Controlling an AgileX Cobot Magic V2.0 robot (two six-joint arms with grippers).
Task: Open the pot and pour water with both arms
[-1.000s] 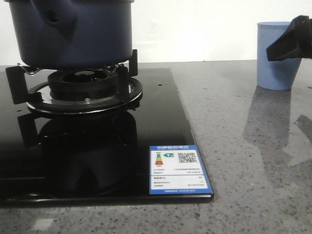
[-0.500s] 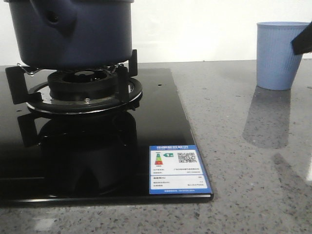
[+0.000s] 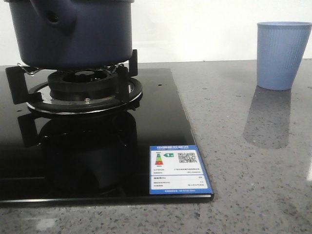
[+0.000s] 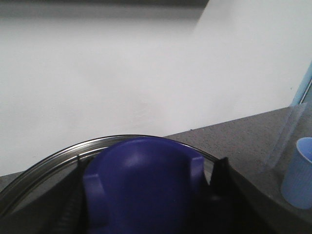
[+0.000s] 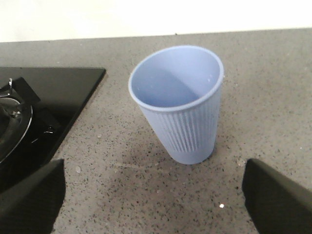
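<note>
The dark navy pot (image 3: 73,34) sits on the burner at the far left, its stubby handle (image 3: 56,17) facing me; its top is cut off in the front view. In the left wrist view my left gripper (image 4: 146,195) has its fingers (image 4: 220,170) on both sides of the lid's blue knob (image 4: 141,185), shut on it, above the lid's metal rim (image 4: 58,156). The pale blue ribbed cup (image 3: 282,56) stands upright at the far right. My right gripper (image 5: 153,195) is open and empty, short of the cup (image 5: 180,107), which looks empty. Neither gripper shows in the front view.
The black glass stove top (image 3: 161,112) carries the burner ring (image 3: 83,90) and a blue-and-white label (image 3: 179,169) at its front right corner. Grey speckled counter (image 3: 243,146) lies between stove and cup. A white wall is behind.
My right gripper's finger, in front of the cup's upper right a second ago, has slid off the front view to the right. Pot and cup have not moved.
</note>
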